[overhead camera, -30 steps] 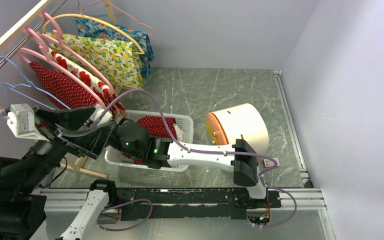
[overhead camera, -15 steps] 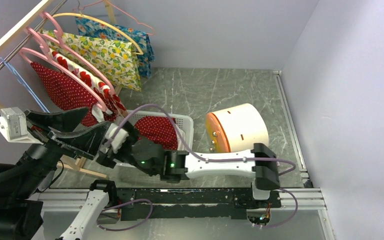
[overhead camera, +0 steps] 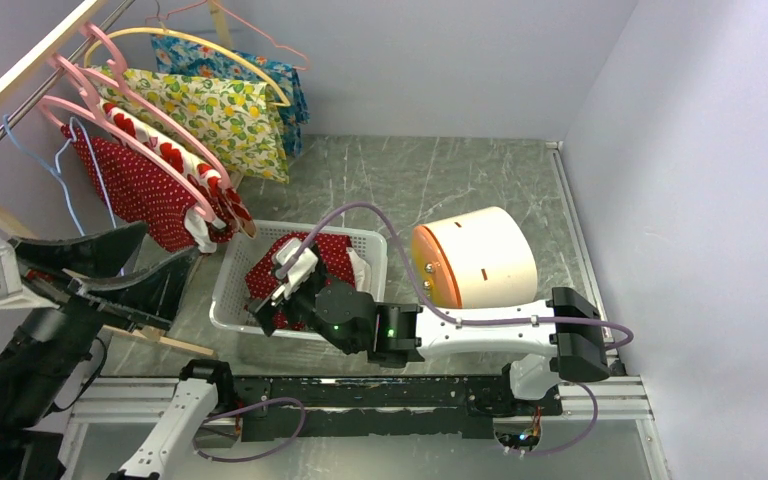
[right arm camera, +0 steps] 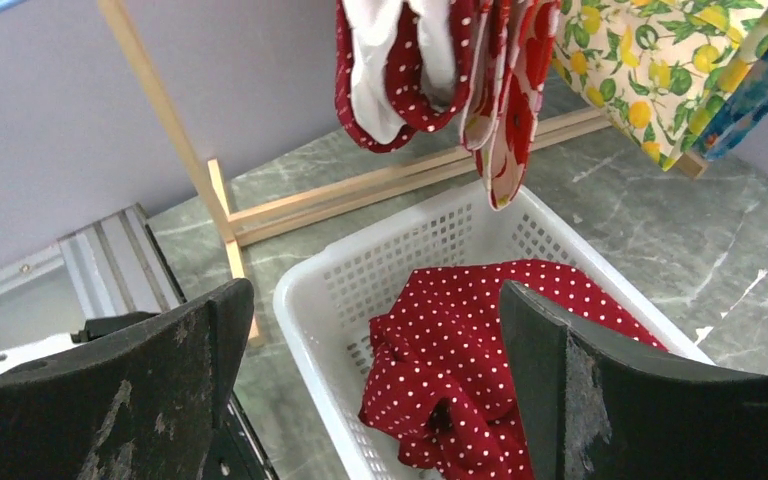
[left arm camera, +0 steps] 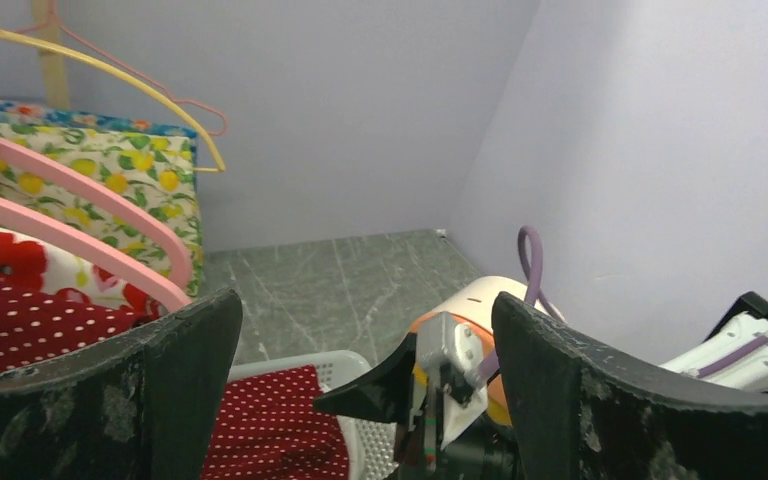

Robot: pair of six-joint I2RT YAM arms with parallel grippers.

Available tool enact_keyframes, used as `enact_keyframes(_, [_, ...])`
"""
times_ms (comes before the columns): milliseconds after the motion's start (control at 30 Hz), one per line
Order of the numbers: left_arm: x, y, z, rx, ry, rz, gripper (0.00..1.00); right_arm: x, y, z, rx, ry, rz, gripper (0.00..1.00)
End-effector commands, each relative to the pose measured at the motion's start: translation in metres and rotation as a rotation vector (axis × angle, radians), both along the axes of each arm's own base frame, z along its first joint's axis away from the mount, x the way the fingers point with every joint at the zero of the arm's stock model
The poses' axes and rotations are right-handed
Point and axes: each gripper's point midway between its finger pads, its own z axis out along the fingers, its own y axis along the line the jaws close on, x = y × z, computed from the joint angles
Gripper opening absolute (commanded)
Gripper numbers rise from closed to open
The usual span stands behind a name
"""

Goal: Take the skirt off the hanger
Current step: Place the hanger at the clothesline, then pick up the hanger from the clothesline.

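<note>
A red white-dotted skirt (right arm camera: 480, 340) lies crumpled in the white basket (right arm camera: 310, 330), free of any hanger. My right gripper (right arm camera: 372, 300) hangs open just above it, holding nothing. From above, that gripper (overhead camera: 272, 295) is over the basket's left side, above the skirt (overhead camera: 320, 250). A bare blue wire hanger (overhead camera: 60, 165) hangs on the rail at the left. My left gripper (left arm camera: 365, 300) is open and empty, left of the basket and below the rack (overhead camera: 165, 250). Other skirts (overhead camera: 140, 185) hang on pink hangers (overhead camera: 135, 140).
A white and orange cylinder (overhead camera: 475, 255) lies right of the basket. The wooden rack's foot (right arm camera: 390, 185) runs along the floor left of the basket. Lemon and blue floral skirts (overhead camera: 220, 110) hang farther back. Walls close in at the back and right.
The right gripper opened and dropped the red dotted skirt into the basket, and that arm pulled back. The left arm drew away to the left. The blue hanger now hangs bare on the rail.
</note>
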Motion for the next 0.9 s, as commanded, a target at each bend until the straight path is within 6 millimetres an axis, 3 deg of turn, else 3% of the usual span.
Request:
enact_keyframes(0, [0.000, 0.016, -0.010, 0.044, 0.021, 0.099, 0.99, 0.013, -0.009, 0.039, 0.143, 0.044, -0.035, 0.96])
enact_keyframes(300, [-0.012, 0.027, -0.011, 0.010, 0.024, 0.157, 0.98, 0.045, 0.032, 0.096, 0.211, -0.021, -0.015, 1.00])
enact_keyframes(500, [-0.017, 0.027, -0.012, 0.016, 0.041, 0.154, 0.97, 0.064, 0.060, 0.103, 0.219, -0.012, 0.026, 0.99])
enact_keyframes(733, [-0.023, 0.023, -0.009, 0.030, 0.029, 0.122, 0.96, 0.095, 0.085, 0.104, 0.290, 0.096, 0.137, 0.83])
enact_keyframes(800, [-0.023, 0.026, -0.010, 0.041, 0.030, 0.140, 0.97, 0.096, 0.092, 0.103, 0.288, 0.102, 0.147, 0.68])
enact_keyframes(867, [-0.025, 0.029, -0.008, 0.041, 0.029, 0.150, 0.97, 0.094, 0.098, 0.103, 0.300, 0.107, 0.167, 0.63])
